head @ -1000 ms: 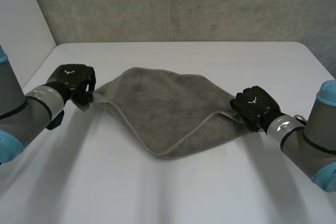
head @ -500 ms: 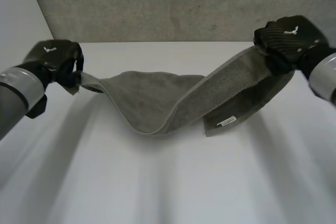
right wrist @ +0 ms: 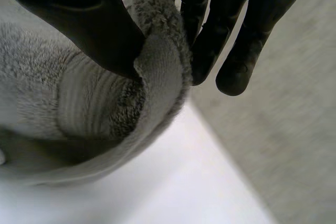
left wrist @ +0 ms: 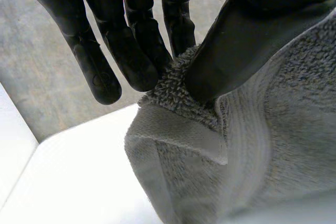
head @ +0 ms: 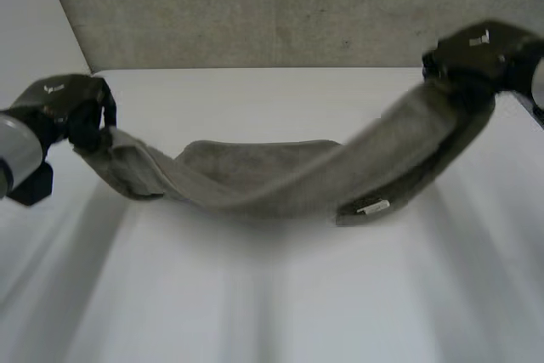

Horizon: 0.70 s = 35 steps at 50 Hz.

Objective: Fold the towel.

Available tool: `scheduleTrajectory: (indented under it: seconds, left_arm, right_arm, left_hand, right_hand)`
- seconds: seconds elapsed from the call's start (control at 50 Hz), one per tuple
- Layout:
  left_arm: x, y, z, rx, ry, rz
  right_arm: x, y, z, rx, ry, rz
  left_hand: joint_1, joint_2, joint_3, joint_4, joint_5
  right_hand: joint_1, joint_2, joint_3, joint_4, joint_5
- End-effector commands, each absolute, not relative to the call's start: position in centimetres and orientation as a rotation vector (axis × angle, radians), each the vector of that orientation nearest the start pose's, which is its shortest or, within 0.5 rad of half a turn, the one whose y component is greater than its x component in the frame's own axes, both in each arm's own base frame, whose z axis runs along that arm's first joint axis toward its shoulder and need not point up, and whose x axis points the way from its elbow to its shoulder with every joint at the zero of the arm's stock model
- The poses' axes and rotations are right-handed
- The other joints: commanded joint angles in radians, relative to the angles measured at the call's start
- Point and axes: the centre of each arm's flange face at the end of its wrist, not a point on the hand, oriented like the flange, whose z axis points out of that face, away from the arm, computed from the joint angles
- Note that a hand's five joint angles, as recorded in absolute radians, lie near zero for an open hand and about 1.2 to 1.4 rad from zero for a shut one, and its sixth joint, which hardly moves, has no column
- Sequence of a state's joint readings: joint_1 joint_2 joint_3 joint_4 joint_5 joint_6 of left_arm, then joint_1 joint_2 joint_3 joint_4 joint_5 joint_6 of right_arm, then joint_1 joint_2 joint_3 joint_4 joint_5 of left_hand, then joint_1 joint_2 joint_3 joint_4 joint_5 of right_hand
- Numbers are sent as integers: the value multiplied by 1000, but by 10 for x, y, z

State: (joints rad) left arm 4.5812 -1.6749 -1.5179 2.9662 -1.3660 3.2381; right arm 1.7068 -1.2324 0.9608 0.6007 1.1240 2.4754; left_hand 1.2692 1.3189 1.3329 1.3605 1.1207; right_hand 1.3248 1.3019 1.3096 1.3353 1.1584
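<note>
A grey towel [head: 280,180] is hanging in a long, sagging band between two black robot hands above a white desk [head: 280,303]. The left hand [head: 72,110] is pinching one end, and its wrist view is showing a corner of the cloth caught between thumb and fingers. The right hand [head: 472,50] is holding the other end higher, likewise clamping the hemmed edge between thumb and fingers. The towel's middle is drooping lowest; whether it is touching the desk cannot be told. A small white label [head: 372,207] is showing on the towel near the end held by the right hand, its writing too small to read. Each hand is bearing a small white emblem on its back, not legible as letters. A grey textured wall [head: 255,6] is standing behind the desk.
</note>
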Motion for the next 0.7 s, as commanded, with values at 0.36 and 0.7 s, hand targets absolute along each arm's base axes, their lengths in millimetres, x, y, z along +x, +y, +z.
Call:
scheduleTrajectory:
  seconds: [0.36, 0.7]
  left_arm:
    - [-215, -365, 506, 270, 1385, -3250]
    - [-191, -379, 264, 396, 2466, -2562]
  right_arm:
    - [268, -364, 492, -718, 915, -2684]
    - [254, -370, 276, -1343, 1702, -2007]
  left_hand:
    - [127, 77, 63, 36, 101]
    - [127, 77, 63, 36, 101]
  right_hand:
    - [71, 94, 87, 61, 63]
    - [71, 94, 87, 61, 63]
